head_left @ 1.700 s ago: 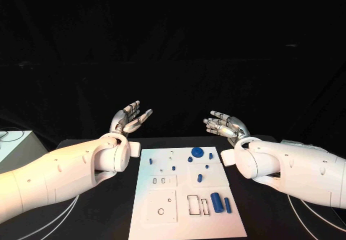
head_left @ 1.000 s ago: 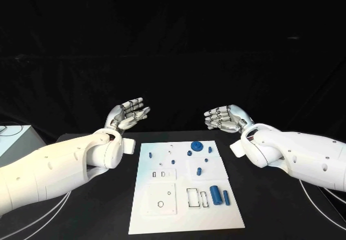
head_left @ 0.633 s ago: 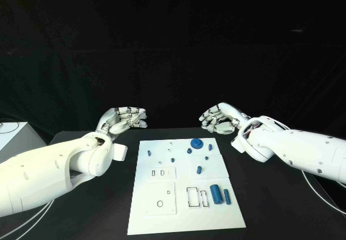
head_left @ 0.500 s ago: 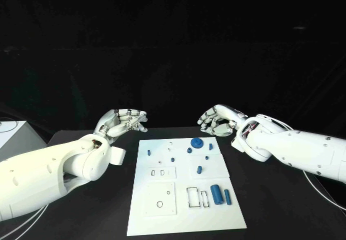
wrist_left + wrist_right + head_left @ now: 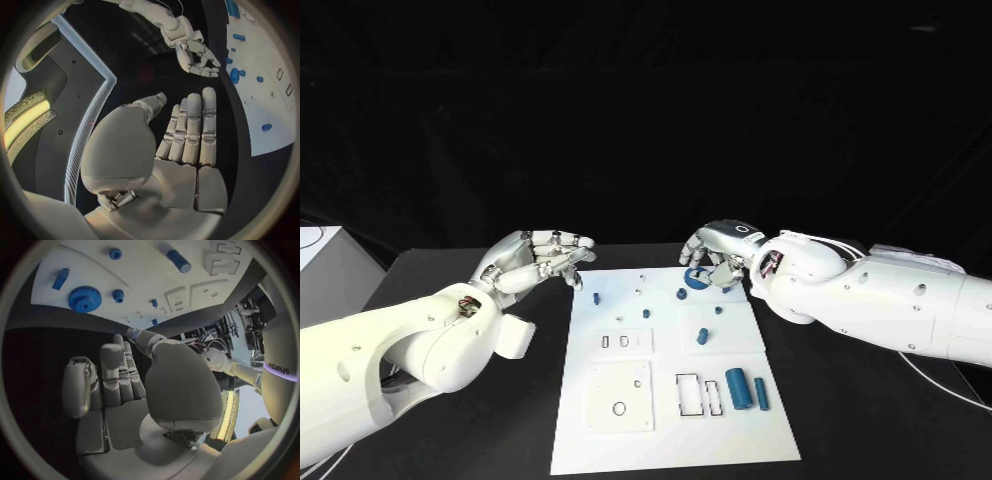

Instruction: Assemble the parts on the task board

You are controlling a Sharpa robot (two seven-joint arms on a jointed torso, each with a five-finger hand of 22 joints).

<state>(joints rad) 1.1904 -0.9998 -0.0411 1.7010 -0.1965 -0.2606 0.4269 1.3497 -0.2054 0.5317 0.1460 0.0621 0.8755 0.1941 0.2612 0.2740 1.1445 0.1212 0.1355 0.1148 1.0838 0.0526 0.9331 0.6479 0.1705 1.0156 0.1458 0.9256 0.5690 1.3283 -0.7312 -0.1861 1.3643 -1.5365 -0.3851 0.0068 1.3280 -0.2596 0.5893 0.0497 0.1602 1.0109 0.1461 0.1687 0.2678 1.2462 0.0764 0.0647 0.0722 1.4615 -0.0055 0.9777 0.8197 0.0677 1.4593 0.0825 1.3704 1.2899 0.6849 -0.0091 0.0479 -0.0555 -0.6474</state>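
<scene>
- Parts, small and blue, lie scattered on the white task board (image 5: 668, 420) in the middle of the black table (image 5: 877, 420): a toothed gear (image 5: 84, 298) at the far end, small pegs (image 5: 646, 313) across the middle, and a thick cylinder (image 5: 738, 388) with a thin pin (image 5: 760, 392) just beside it near the slots at the near end.
- Right hand (image 5: 715, 252) hovers over the gear, fingers curled loosely downward and holding nothing; in the right wrist view two of its fingers are clearly bent, with the gear beyond their tips.
- Left hand (image 5: 535, 258) hangs just off the board's far left corner, fingers curled in, empty.
- Risk: the gear is low and flat, so a descent that is off-centre could push it across the board instead of gripping it.
- Risk: the neighbouring pegs sit near the gear; spread fingers could knock them over or roll them off the board.
- Risk: the left hand, near the board's edge, could nudge the board and shift every target.
</scene>
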